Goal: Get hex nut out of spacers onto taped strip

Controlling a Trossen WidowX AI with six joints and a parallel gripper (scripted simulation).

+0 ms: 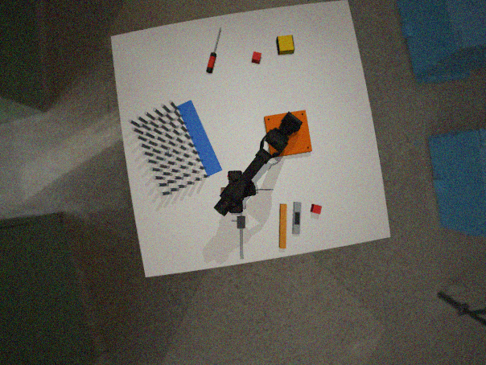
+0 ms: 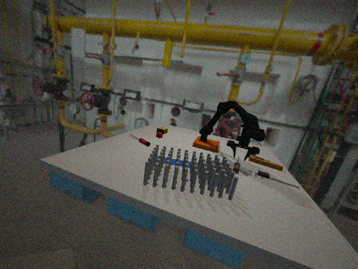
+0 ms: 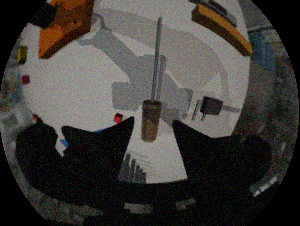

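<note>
My gripper is open, pointing down above a tool with a brown handle. In the wrist view the handle lies lengthwise between the fingertips, not gripped; its thin shaft points away from the spacers. The grey spacers stand in rows, with the blue taped strip along one side. A black-handled tool lies nearby. A red screwdriver lies farther off. I cannot make out the nut.
My arm's base stands on an orange plate. An orange bar and a grey bar lie beside a red cube. A small red cube is close to my gripper. A yellow cube sits near another red cube.
</note>
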